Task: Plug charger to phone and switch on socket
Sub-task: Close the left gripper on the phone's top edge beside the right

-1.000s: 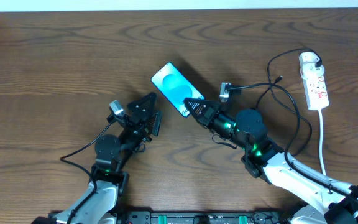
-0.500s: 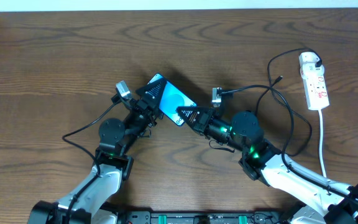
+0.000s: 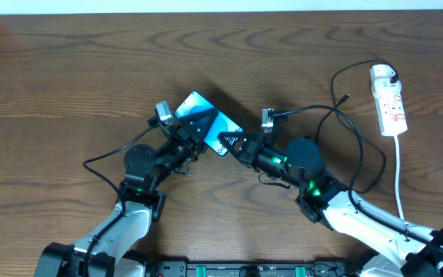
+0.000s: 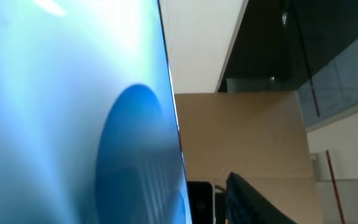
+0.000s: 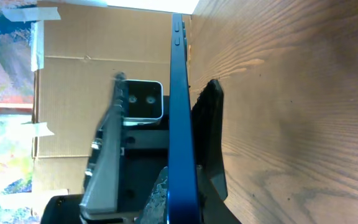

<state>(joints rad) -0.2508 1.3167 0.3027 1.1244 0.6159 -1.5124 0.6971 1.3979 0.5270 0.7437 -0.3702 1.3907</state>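
Overhead: one phone (image 3: 226,124), one socket (image 3: 388,100).

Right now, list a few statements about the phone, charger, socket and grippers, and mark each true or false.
1. The phone sits edge-on between the right gripper's fingers in the right wrist view. True.
2. The charger tip is plugged into the phone. False: it lies free near the socket, well apart from the phone.
3. The socket lies on the right arm's side of the table. True.
4. The left gripper is far from the phone. False: it is at the phone, and the screen fills much of the left wrist view.
5. The phone's screen is dark. False: it shows bright cyan-blue.
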